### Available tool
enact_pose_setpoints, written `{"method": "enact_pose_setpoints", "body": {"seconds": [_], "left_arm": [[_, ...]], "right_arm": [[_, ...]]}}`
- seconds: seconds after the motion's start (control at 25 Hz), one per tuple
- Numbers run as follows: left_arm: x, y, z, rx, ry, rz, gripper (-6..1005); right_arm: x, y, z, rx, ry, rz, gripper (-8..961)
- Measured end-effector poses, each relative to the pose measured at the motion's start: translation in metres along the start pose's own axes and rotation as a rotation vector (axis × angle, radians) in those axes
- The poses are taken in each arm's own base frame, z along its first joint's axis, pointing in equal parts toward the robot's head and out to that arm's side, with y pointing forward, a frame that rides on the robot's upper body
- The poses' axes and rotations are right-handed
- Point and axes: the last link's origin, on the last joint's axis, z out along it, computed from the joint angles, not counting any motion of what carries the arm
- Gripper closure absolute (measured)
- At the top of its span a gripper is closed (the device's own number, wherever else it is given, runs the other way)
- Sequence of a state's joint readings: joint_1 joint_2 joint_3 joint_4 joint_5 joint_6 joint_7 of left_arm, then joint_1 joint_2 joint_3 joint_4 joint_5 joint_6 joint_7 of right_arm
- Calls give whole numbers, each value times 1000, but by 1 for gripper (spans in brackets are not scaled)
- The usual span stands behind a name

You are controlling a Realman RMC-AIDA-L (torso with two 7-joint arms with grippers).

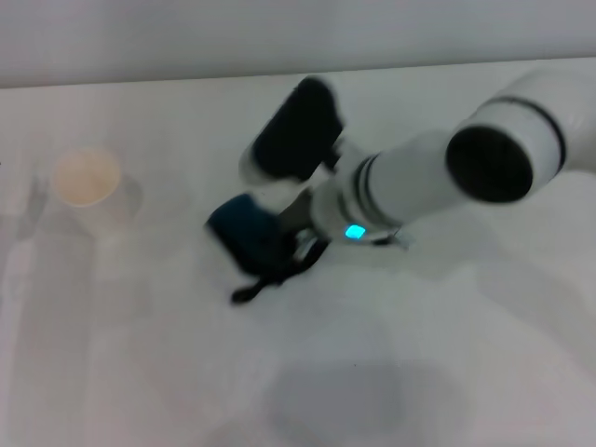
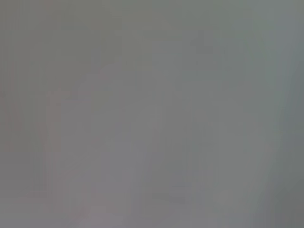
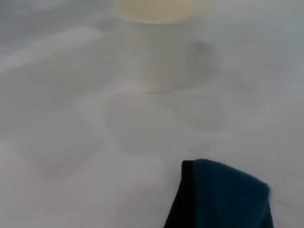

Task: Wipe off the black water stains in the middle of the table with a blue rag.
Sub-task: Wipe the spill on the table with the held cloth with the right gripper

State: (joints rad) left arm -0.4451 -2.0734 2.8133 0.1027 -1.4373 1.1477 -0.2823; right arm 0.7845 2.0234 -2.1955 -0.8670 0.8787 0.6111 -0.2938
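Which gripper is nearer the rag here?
The right. The right gripper is at the blue rag, which lies bunched against its tip on the table. The left gripper is out of sight in every view.

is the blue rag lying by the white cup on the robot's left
No, the blue rag sits mid-table at the right gripper, well apart from the white cup on the table.

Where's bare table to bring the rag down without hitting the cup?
Bare table lies nearer the robot than the rag, and between rag and cup. It is also open where the right gripper holds the rag.
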Motion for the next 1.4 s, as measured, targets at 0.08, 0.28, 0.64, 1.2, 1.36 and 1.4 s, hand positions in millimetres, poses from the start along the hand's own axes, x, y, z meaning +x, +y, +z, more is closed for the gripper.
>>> {"method": "enact_pose_setpoints", "body": {"seconds": [0.08,0.28,0.64,1.2,1.36,1.4], "left_arm": [[0,0,0,0,0,1,107],[1,-1,0,-1,6,2,107],[2,-1,0,0,8,2,107],[2,-1,0,-1,7,2,107],[2,-2,0,0,9,5,106],[2,-3,0,1,9,5,106]], "right_arm": [[4,-19,-3,46,14,25,869],[18,-58,-13,164,69,52,870],[4,-31,-14,94,45,1,858],[11,-26,-20,26,12,130,838],[37,-55,-36,113,32,210,833],[44,-60,-41,131,32,228,832]]}}
